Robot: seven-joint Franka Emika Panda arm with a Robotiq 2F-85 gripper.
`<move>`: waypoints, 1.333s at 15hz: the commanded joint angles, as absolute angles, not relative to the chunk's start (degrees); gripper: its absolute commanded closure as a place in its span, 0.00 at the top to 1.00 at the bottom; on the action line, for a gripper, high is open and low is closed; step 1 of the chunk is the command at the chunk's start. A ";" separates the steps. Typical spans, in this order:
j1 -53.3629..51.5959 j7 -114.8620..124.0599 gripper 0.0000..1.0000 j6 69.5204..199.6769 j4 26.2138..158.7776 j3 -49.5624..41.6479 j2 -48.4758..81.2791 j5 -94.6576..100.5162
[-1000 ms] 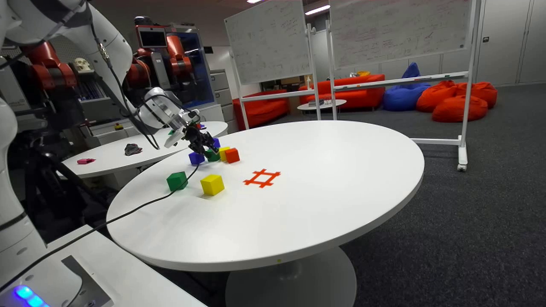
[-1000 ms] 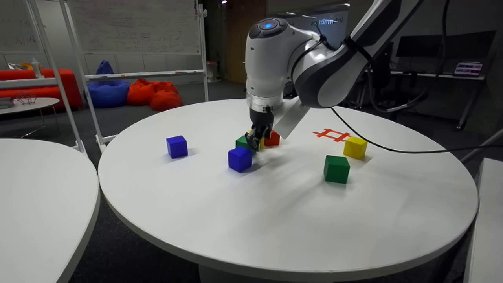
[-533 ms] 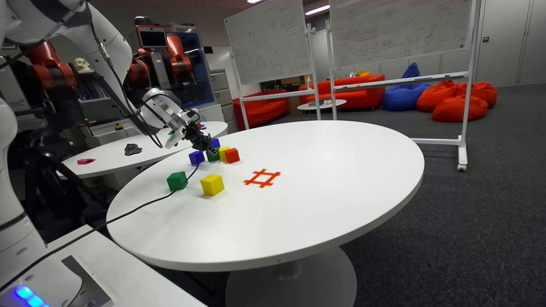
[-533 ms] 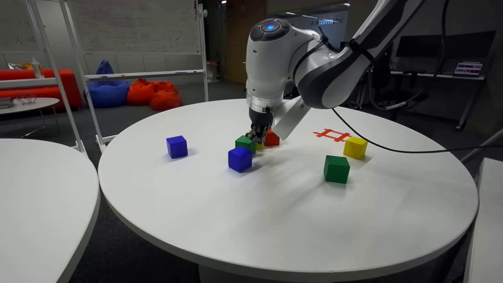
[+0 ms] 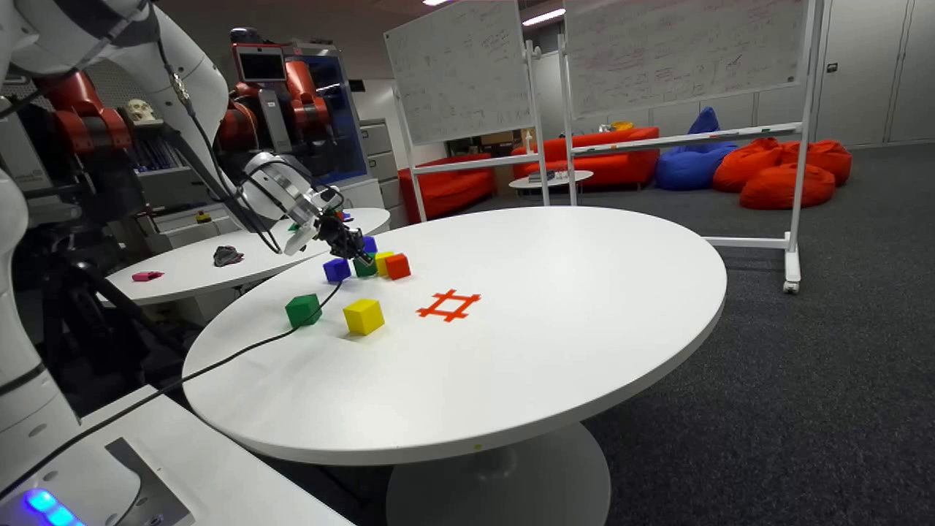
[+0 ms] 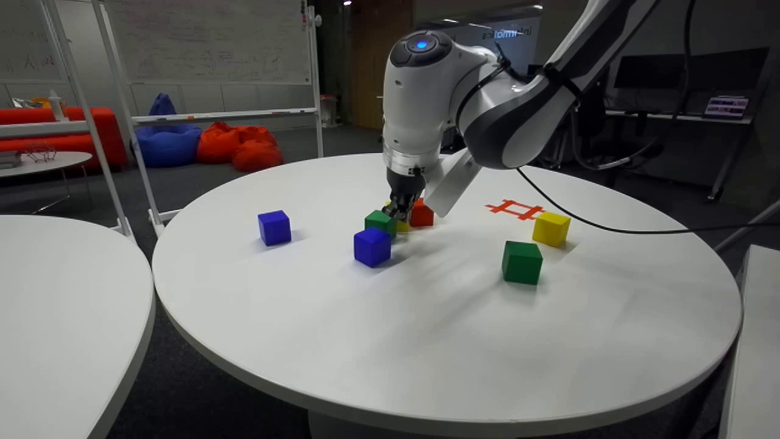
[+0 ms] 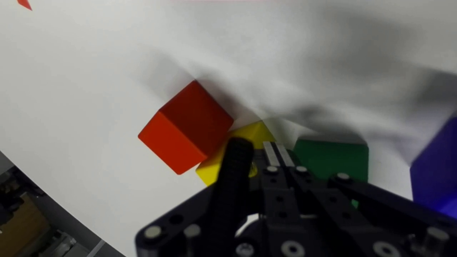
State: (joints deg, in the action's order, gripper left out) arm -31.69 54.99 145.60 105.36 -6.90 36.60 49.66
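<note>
Red is the first colour from the left in the wrist view: the red cube (image 7: 185, 128) stands on the white tabletop (image 7: 78, 78) and touches the yellow cube (image 7: 255, 134), or is just beside it. Next in order are the fingers (image 7: 270, 153). They are closed together, nothing is seen between them, and they cover a part of the yellow cube. Directly to their right is the green cube (image 7: 332, 157); whether they touch it, one cannot tell. The near blue cube (image 7: 435, 167) is cut by the right edge.

The main danger seems to be the tight place — the fingers are at the narrow gap between yellow and green. If they spread there, they could press the yellow cube against the red one and push the green cube towards the blue one. A sideways motion while closed could also shift or tip a cube. In an exterior view, the other green cube (image 6: 521, 262) and the other yellow cube (image 6: 551, 228) stand well apart — for them the risk looks smaller.
</note>
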 commanded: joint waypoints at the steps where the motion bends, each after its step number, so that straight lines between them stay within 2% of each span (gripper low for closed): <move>1: -28.63 56.45 0.00 146.37 106.49 -5.75 35.20 52.02; 14: -24.58 66.09 0.00 146.75 110.10 -4.40 30.28 60.62; 15: -24.69 65.72 0.26 146.74 110.28 -3.75 30.14 61.88; 16: -24.85 66.19 0.27 146.91 110.41 -3.12 30.13 63.12; 20: -24.17 64.01 0.58 148.34 110.08 1.74 31.62 65.10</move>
